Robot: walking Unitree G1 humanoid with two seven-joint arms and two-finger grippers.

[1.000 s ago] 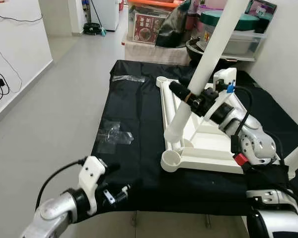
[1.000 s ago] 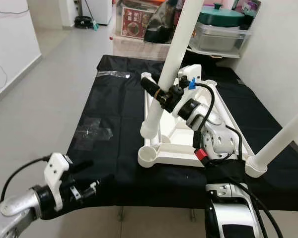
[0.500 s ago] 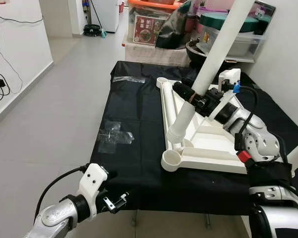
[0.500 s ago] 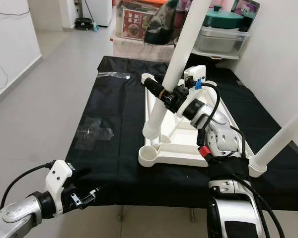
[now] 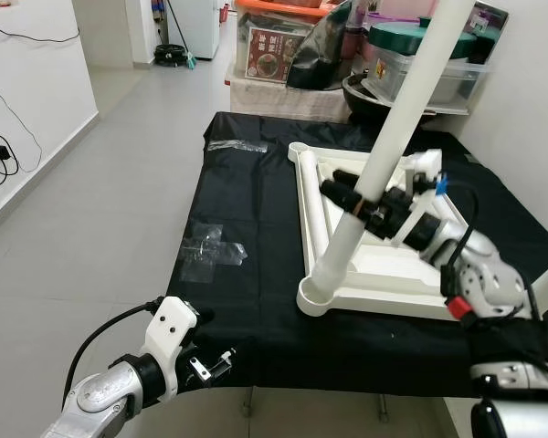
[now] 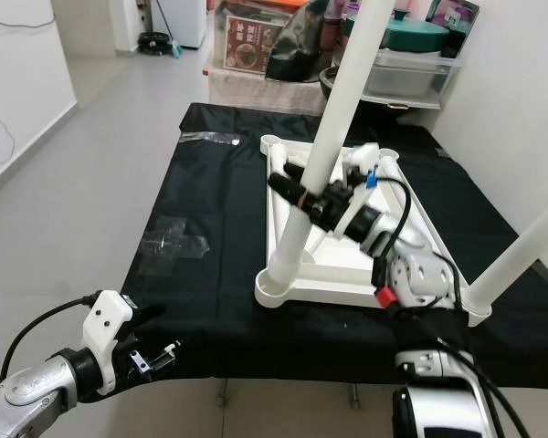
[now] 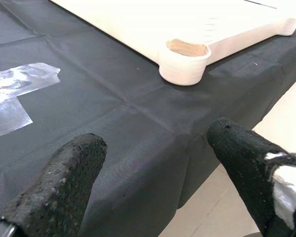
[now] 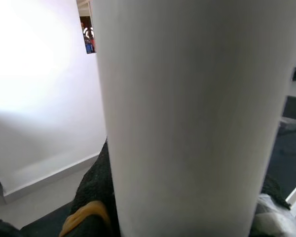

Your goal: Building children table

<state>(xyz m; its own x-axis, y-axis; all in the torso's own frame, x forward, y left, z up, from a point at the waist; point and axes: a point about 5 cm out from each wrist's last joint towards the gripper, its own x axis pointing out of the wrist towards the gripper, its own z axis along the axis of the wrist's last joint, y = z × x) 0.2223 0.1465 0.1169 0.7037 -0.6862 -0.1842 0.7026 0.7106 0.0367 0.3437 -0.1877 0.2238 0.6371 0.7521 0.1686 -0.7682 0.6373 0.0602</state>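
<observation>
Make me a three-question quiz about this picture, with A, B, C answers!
1. Where is the bottom of the leg that the right gripper holds?
A. In the near-left corner socket of the tabletop
B. On the floor
C. In a box

2. What colour is the cloth under the tabletop?
A. Red
B. Black
C. Yellow

3. What is the left gripper doing?
A. Holding a leg
B. Holding the tape
C. Open, holding nothing

Answers: 1 A, the leg's lower end sits in that round corner socket. 2 B, the cloth is black all over. 3 C, its fingers are spread apart near the cloth's front edge with nothing between them.
</observation>
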